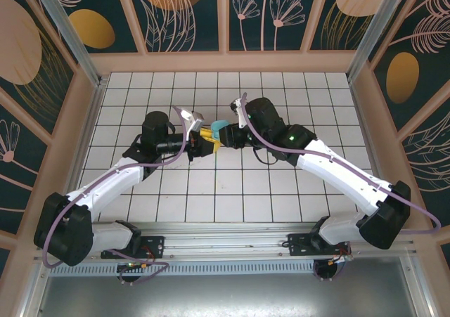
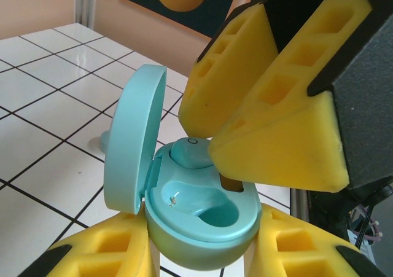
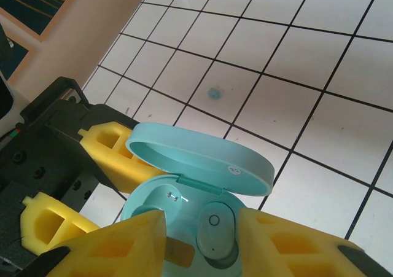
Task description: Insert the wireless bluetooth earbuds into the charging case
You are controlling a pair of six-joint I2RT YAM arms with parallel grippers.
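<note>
The light-blue charging case is held off the tiles with its lid swung up, and my left gripper is shut on its body, one yellow finger on each side. One earbud sits in the right-hand well of the case. The other well is bare, with its two metal contacts showing. My right gripper hovers just over the case, open, its fingers either side of the seated earbud. A second tiny light-blue earbud lies on the white tiles beyond the case.
Both arms meet above the middle of the tiled floor, where the case shows between the grippers. Wooden walls ring the floor. My left gripper's black body and yellow fingers reach in to the case from the left.
</note>
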